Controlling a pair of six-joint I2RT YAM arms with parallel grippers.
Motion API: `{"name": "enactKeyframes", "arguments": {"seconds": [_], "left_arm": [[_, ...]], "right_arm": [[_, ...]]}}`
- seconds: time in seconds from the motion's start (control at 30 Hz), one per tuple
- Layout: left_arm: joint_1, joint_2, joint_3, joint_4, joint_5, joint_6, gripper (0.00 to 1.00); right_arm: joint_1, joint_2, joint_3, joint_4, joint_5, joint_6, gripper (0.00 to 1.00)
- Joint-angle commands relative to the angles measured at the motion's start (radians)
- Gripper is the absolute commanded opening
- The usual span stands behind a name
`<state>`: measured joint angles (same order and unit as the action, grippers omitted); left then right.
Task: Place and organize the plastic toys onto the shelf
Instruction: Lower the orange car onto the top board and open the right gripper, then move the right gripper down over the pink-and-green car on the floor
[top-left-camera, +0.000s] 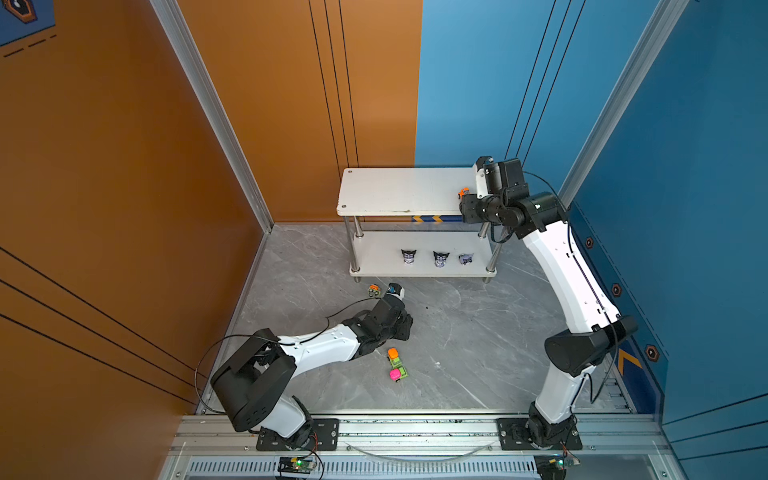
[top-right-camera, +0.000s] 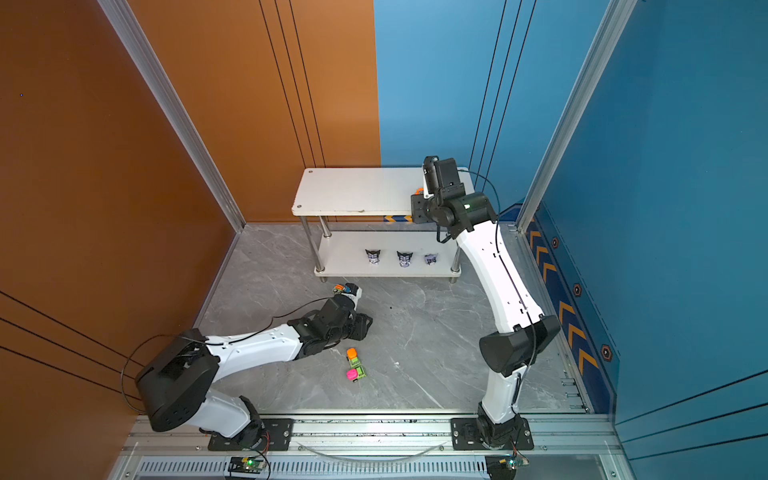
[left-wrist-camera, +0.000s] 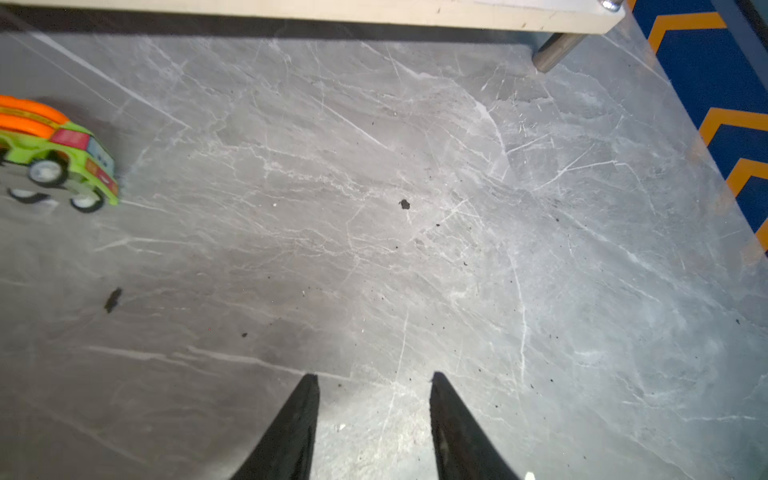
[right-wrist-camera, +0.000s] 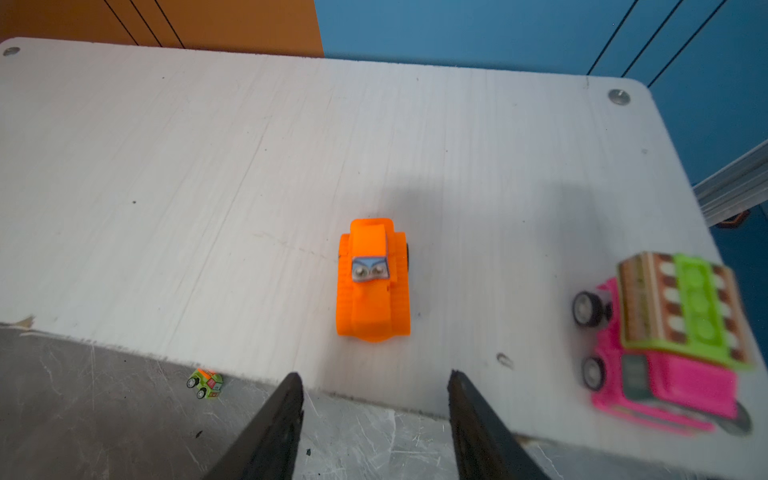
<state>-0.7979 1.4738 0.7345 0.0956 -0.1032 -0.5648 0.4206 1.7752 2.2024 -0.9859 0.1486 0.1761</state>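
Left wrist view: your left gripper (left-wrist-camera: 374, 378) hangs open and empty, a green car (left-wrist-camera: 58, 153) on the table (left-wrist-camera: 415, 257) off to its side. Your right gripper (right-wrist-camera: 374, 376), jaws apart, sits just in front of the orange car (right-wrist-camera: 372, 282) on the shelf (right-wrist-camera: 166, 166); I judge three cars are left to shelve.

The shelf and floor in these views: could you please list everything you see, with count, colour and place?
shelf: one, white with chrome posts, far end of the floor.
figurines: three, black-and-lilac, lower board, in a row.
orange car: one, orange, top board, right end.
pink car: one, pink with green top, top board, beside the orange car.
green-and-orange car: one, floor before the shelf.
paired cars: two, orange-green and pink-green, mid-floor.
left gripper: one, black, open, empty, over the floor.
right gripper: one, black, open, empty.
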Motion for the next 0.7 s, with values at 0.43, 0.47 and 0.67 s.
{"name": "enactKeyframes", "arguments": {"seconds": [0.43,0.47,0.67], "left_arm": [[0.146,-0.284,-0.187,-0.175,-0.151,-0.055,0.45],[0.151,-0.300,-0.200,-0.182,-0.160,-0.059,0.45],[0.194,-0.367,-0.251,-0.196,-0.166,-0.102,0.45]], "right_arm": [[0.433,-0.580,-1.030,0.361,-0.083,0.053,0.50],[0.475,-0.579,-1.077,0.378,-0.106,0.022,0.49],[0.699,-0.435,-1.156,0.354,-0.154,-0.136,0.54]]}}
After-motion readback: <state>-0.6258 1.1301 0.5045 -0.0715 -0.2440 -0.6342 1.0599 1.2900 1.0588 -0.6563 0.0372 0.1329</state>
